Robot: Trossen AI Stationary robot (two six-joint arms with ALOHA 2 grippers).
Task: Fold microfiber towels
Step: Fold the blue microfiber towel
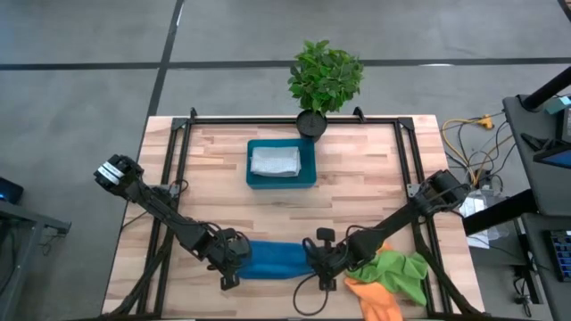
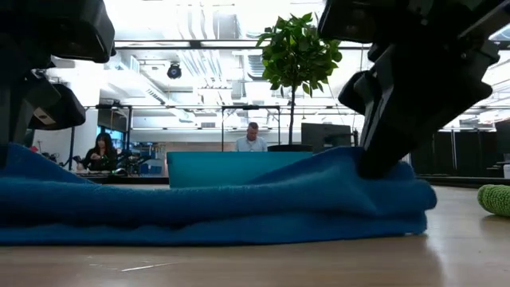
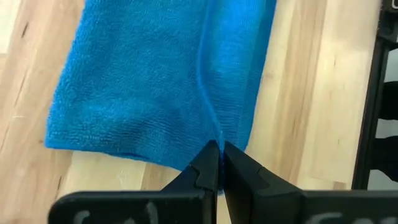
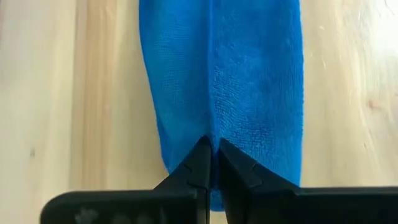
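Bright blue microfiber, the blue towel (image 1: 275, 259) lies folded in a long strip along the near edge of the wooden table (image 1: 357, 192), stretched between the two arms. At its left end the left gripper (image 1: 234, 261) has its fingers pinched together on the fabric; the wrist view shows a ridge of cloth running up from the tips. At the right end the right gripper (image 1: 318, 261) is clamped on the towel likewise. Behind them a grey-white towel (image 1: 276, 161) sits in the blue tray (image 1: 308, 176). Further right, the lime green towel (image 1: 402, 270) lies crumpled over the orange towel (image 1: 373, 298), which the picture's bottom edge cuts off.
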